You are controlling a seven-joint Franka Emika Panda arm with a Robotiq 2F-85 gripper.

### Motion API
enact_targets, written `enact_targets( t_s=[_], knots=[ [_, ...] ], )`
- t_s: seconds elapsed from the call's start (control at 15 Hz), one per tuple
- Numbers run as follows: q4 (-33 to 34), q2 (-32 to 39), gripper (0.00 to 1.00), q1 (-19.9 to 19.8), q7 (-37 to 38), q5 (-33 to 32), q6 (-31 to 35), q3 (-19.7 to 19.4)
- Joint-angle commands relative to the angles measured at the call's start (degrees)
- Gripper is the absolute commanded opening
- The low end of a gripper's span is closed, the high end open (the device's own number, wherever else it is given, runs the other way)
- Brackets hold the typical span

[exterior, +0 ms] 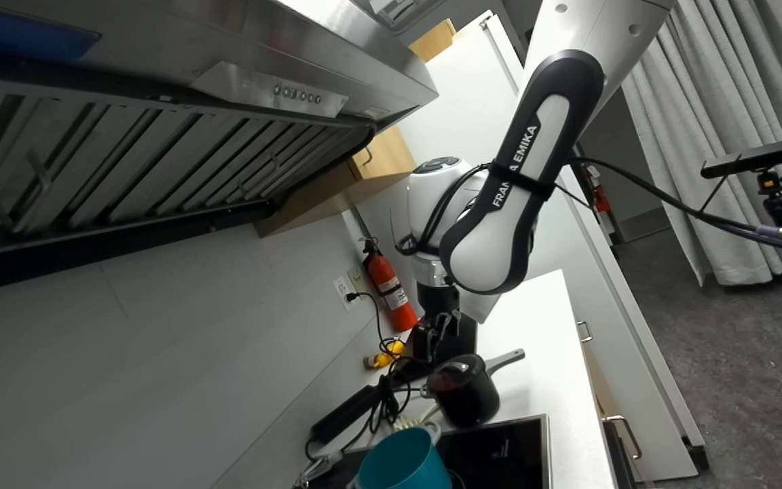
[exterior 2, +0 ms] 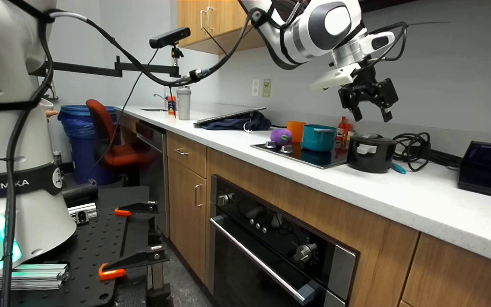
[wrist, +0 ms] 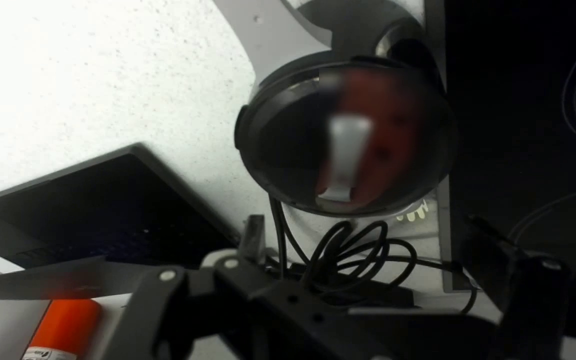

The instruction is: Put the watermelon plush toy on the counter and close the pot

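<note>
The dark grey pot (exterior 2: 369, 160) stands on the white counter (exterior 2: 411, 196) beside the black cooktop, and also shows in an exterior view (exterior: 472, 401). Its handle (exterior: 505, 361) points to the counter's front edge. In the wrist view a see-through lid with a silvery grip (wrist: 346, 155) appears to cover the pot. A reddish patch with dark spots, seemingly the watermelon plush toy (wrist: 388, 145), shows blurred through the lid. My gripper (exterior 2: 372, 116) is open and empty above and behind the pot, fingers down. It also shows in an exterior view (exterior: 440, 333) and the wrist view (wrist: 370, 235).
A teal pot (exterior 2: 319, 138) stands on the cooktop, with a purple plush (exterior 2: 281, 137), an orange cup (exterior 2: 296, 131) and red bottles (exterior 2: 341, 133) around it. Coiled black cables (wrist: 348, 255) lie behind the pot. A black device (exterior 2: 490, 170) and a fire extinguisher (exterior: 391, 288) stand nearby.
</note>
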Motion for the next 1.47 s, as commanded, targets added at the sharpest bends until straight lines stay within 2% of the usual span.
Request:
enact_targets(
  t_s=[0.0,0.47,0.6,0.67,0.73,0.8,1.13,1.33,1.4],
  knots=[
    [4.0,3.4,0.98,1.9,3.2,-1.2,-0.6,-2.1],
    [4.3,5.1,0.96,2.2,4.2,-0.9,-0.5,-3.8],
    [4.2,5.4,0.82,2.4,4.4,-0.9,-0.5,-4.1],
    [4.2,5.6,0.66,2.5,4.6,-0.9,-0.5,-4.3],
    [4.2,5.7,0.65,2.5,4.7,-0.8,-0.5,-4.3],
    [4.3,5.7,0.59,2.6,4.9,-0.9,-0.5,-4.3],
    [4.6,5.6,0.18,3.2,6.2,-1.0,-0.8,-4.9],
    [4.6,5.5,0.01,3.2,6.6,-0.8,-0.9,-5.2],
    [4.5,5.4,0.0,3.2,6.7,-0.7,-0.9,-5.4]
  ],
)
